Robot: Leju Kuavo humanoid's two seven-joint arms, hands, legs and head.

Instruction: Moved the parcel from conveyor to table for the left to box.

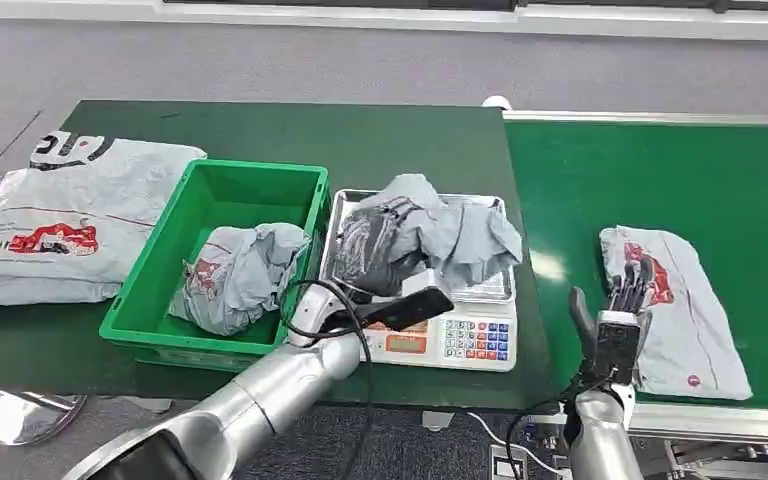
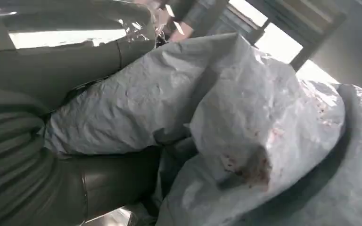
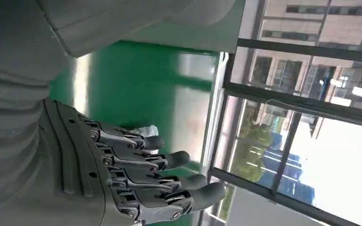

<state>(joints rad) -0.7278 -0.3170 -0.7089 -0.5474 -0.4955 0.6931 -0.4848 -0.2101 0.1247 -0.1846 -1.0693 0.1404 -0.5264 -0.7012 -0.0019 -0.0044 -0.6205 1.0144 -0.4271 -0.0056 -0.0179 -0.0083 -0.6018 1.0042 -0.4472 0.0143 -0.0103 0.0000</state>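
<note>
A: Nearest the camera?
B: Silver left arm, its left hand [image 1: 372, 250] gripping the crumpled grey plastic parcel [image 1: 440, 228] sitting on the steel-topped scale [image 1: 460, 335] on the dark green desk [image 1: 260, 135].

A: Right hand?
B: Right hand [image 1: 628, 290] open, fingers spread, over a flat grey mailer bag with red print [image 1: 690, 320] on the bright green conveyor belt [image 1: 660, 170].

A: Box?
B: Green plastic crate [image 1: 160, 270] just beside the scale, 1 crumpled grey bag [image 1: 235, 275] inside. Large flat grey mailer [image 1: 60, 220] further left.
</note>
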